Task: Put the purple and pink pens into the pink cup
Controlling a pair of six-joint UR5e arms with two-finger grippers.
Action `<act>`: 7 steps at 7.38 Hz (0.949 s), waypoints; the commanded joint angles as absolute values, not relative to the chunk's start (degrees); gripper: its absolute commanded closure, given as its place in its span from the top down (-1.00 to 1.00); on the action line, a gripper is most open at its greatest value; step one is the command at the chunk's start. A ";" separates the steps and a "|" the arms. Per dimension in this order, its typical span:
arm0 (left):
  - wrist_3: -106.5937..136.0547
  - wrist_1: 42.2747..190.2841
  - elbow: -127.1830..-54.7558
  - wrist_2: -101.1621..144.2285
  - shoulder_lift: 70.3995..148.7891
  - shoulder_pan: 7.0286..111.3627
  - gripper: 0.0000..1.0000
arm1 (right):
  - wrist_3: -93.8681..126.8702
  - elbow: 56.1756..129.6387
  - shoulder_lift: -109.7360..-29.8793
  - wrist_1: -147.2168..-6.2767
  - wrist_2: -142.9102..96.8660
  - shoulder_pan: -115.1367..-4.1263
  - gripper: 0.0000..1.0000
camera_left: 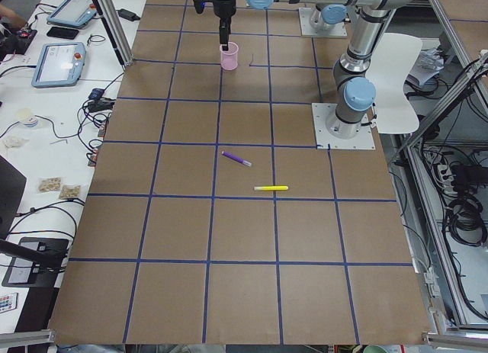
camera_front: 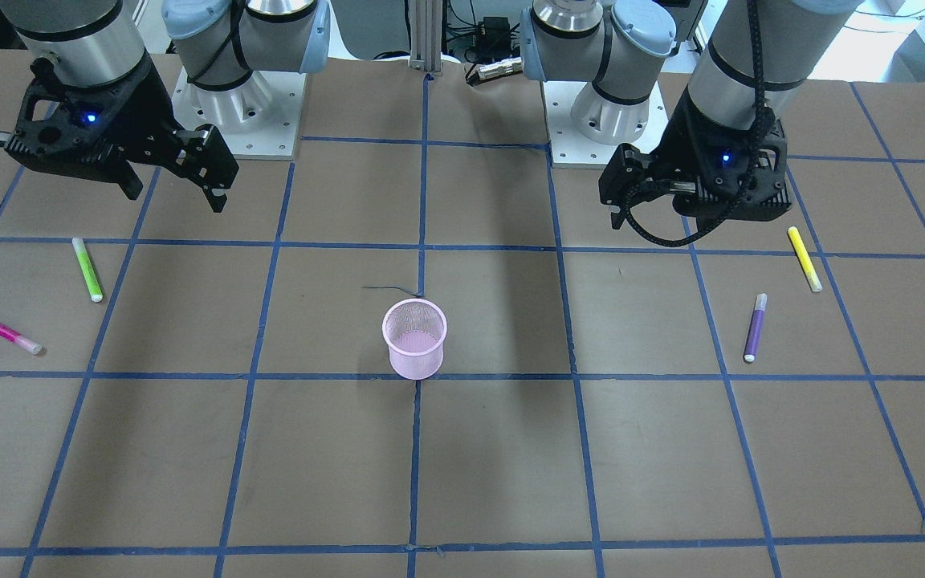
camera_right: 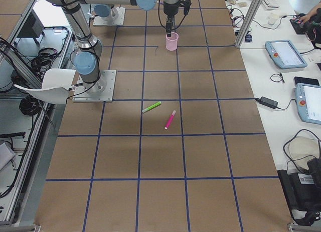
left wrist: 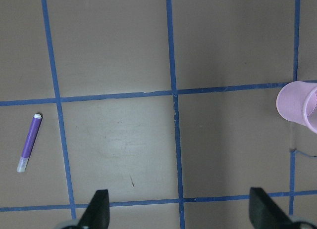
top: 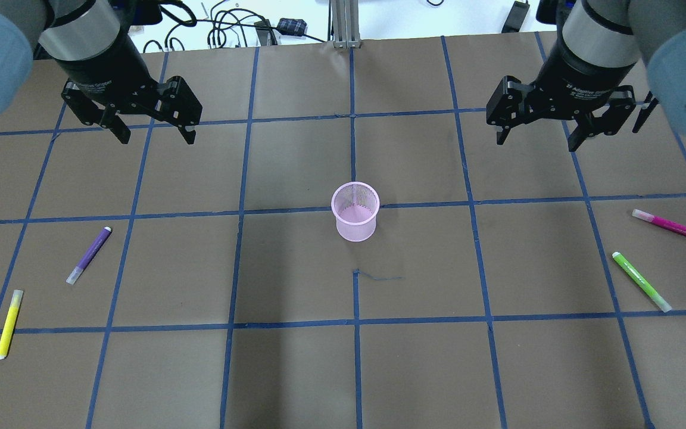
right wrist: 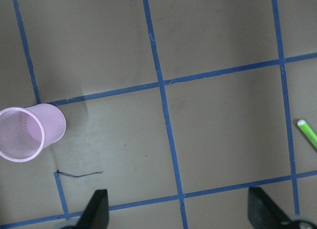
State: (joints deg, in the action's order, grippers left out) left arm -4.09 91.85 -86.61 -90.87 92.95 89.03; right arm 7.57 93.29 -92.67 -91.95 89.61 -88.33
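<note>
The pink mesh cup [top: 355, 212] stands upright at the table's middle, empty. The purple pen [top: 89, 255] lies flat on the robot's left side and also shows in the left wrist view [left wrist: 29, 142]. The pink pen [top: 669, 224] lies flat on the far right side. My left gripper [top: 156, 137] hangs open and empty above the table, beyond the purple pen. My right gripper [top: 536, 143] hangs open and empty, beyond the pink pen. The cup shows at the edge of both wrist views [left wrist: 297, 108] [right wrist: 29, 132].
A yellow pen [top: 9, 324] lies near the left edge, nearer the robot than the purple pen. A green pen [top: 641, 282] lies just nearer the robot than the pink pen. A short dark thread [top: 379, 277] lies near the cup. Blue tape lines grid the brown table.
</note>
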 commanded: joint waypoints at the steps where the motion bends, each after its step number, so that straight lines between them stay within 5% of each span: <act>1: -3.96 91.85 -86.57 -90.79 92.64 89.03 1.00 | 6.77 93.69 -93.16 -91.58 89.73 -88.15 1.00; 5: -9.73 91.32 -92.26 -99.43 96.14 86.32 1.00 | -0.30 94.56 -92.46 -92.54 90.44 -87.72 1.00; 7: -21.73 80.76 -99.72 -108.98 101.48 78.54 1.00 | -15.55 96.67 -92.46 -92.73 90.26 -78.81 1.00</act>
State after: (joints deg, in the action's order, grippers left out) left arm -14.71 87.33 -95.24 -104.67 98.21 83.32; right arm -5.85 95.42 -92.51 -92.58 90.25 -84.20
